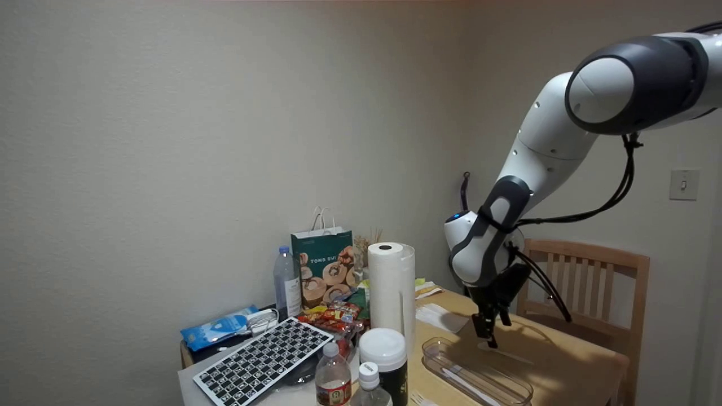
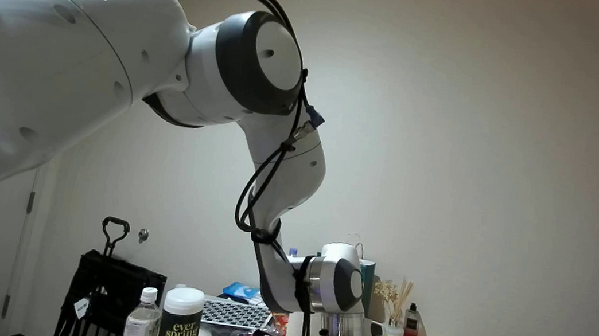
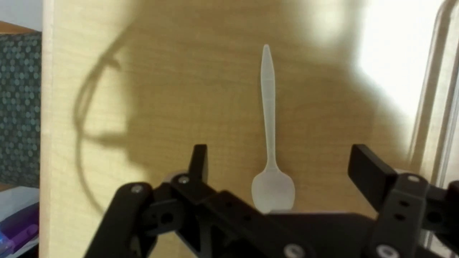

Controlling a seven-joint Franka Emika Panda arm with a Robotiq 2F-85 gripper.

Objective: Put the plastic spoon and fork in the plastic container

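White plastic spoon (image 3: 270, 132) lies beneath gripper (image 3: 279, 159)

The gripper hangs spread wide above the bench (image 3: 200, 89), grasping nothing; the spoon's handle points to 12 o'clock in the wrist view. In an exterior view, the clear plastic container (image 1: 448, 355) sits at the gripper's 7 o'clock, a white utensil (image 1: 469, 385) of unclear kind inside, a fork (image 1: 418, 399), cut by the frame, outside at 8.

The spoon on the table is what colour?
Milky white; the spoon shows best in the wrist view.
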